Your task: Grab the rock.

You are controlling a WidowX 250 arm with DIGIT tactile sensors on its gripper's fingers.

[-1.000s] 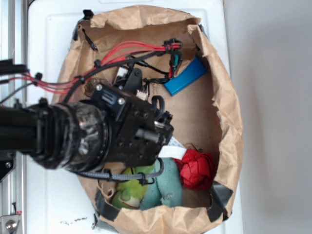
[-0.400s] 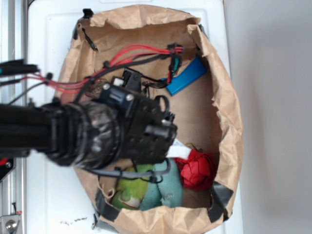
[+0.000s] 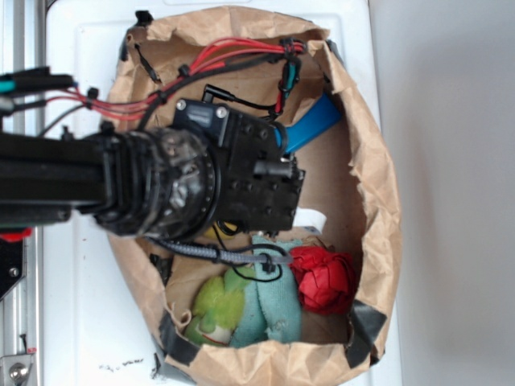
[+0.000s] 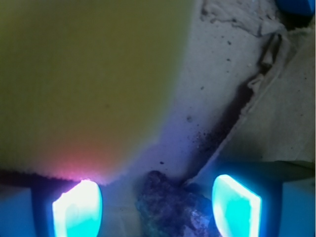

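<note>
Change from earlier: the arm (image 3: 153, 193) has shifted right and toward the top of the exterior view; its black head now covers part of the blue object (image 3: 314, 125), and more of the green cloth (image 3: 217, 310) shows below it.
Gripper: the gripper (image 4: 157, 205) is spread wide in the wrist view, one glowing fingertip (image 4: 78, 207) at the left and the other at the right, holding nothing.
Rock: the rock (image 4: 173, 207) lies on the bag floor between the two fingertips, nearer the right one, touching neither; its lower part is cut off by the frame edge.
Sponge: the yellow sponge (image 4: 89, 79) fills the upper left of the wrist view, blurred, just beside the rock.
Writing: none legible.
Hidden: in the exterior view the arm covers rock, fingertips and most of the sponge.
Other contents: red cloth ball (image 3: 324, 277) and teal cloth (image 3: 278, 310) in the paper bag (image 3: 378, 185).
</note>
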